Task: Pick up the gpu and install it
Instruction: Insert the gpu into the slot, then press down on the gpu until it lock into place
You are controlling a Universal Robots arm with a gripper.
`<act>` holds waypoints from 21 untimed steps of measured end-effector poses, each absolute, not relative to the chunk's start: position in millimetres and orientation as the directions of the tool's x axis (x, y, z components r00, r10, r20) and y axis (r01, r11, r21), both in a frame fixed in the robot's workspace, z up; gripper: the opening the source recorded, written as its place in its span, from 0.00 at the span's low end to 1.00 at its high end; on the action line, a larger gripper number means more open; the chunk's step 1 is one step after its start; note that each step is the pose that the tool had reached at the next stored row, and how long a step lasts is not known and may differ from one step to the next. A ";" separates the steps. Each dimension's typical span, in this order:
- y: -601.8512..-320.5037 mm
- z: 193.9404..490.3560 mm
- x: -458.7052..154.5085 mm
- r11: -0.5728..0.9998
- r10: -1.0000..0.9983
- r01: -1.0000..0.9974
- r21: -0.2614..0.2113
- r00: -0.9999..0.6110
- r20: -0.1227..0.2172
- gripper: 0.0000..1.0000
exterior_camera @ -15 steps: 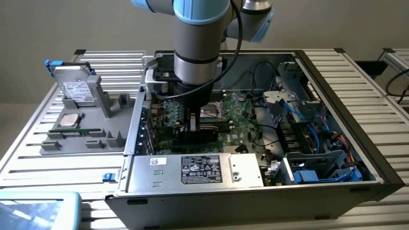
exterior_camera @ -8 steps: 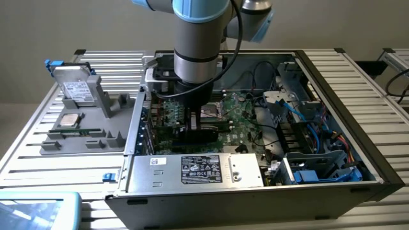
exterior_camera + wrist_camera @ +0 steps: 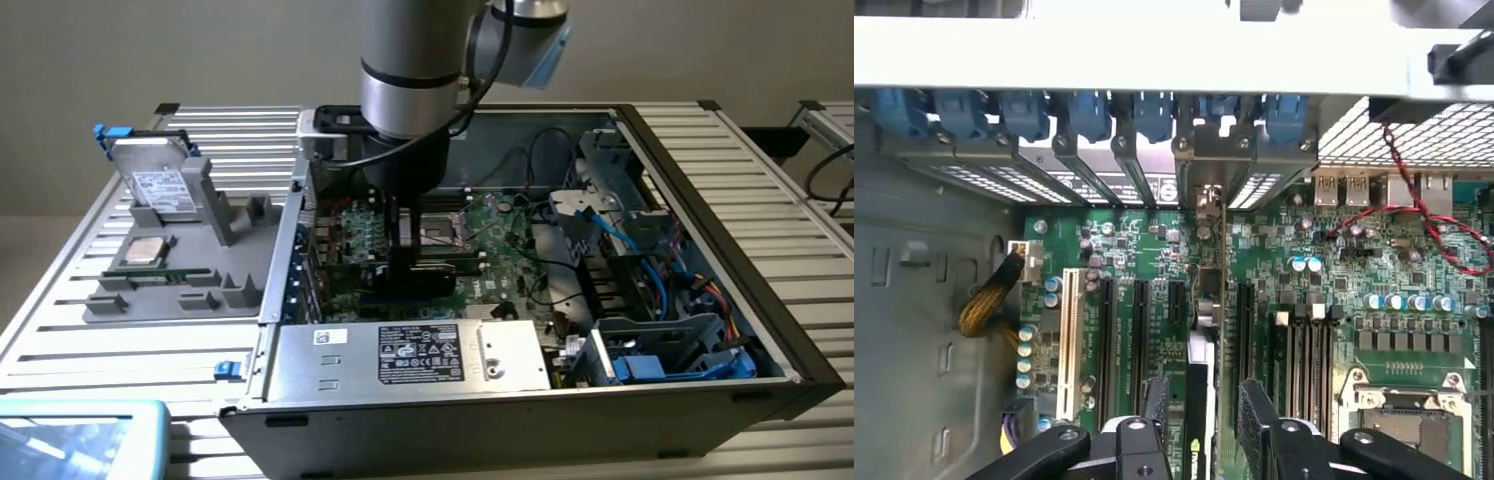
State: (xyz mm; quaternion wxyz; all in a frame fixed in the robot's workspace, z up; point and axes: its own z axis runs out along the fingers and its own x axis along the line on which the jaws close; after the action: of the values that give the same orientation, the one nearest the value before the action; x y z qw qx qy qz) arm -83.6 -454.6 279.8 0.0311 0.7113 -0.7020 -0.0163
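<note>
Green-edged gpu [image 3: 1199, 400] upright in mobo slot, prob seated | pincer [image 3: 1204, 420] spread, straddling it

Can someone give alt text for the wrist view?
The tool hangs over the motherboard with its padded fingers open on either side of the gpu, which stands on edge in an expansion slot. Beyond it, a row of blue slot clips lines the case's rear wall, and the CPU socket sits beside the tool.

Soft even light, slight blur, mild glare.
</note>
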 end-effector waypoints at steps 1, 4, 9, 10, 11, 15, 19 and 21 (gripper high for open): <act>-454.6 284.8 -83.6 -0.012 -1.000 -0.998 0.067 0.014 0.021 0.43; -454.6 298.2 -83.6 -0.012 -1.000 -0.998 0.067 0.014 0.022 0.43; -454.6 306.2 -83.7 -0.012 -1.000 -0.998 0.067 0.013 0.023 0.43; -454.6 306.5 -83.7 -0.012 -1.000 -0.998 0.067 0.014 0.023 0.43; -454.6 306.8 -83.7 -0.012 -1.000 -0.998 0.067 0.014 0.023 0.43; -454.6 307.8 -83.7 -0.012 -1.000 -0.998 0.067 0.014 0.023 0.43; -454.6 308.8 -83.7 -0.013 -1.000 -0.998 0.067 0.014 0.023 0.40; -454.6 309.4 -83.7 -0.013 -1.000 -0.998 0.067 0.015 0.023 0.34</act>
State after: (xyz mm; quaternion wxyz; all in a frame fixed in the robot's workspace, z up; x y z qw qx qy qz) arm -83.7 -454.6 309.4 0.0319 0.7115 -0.7018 -0.0155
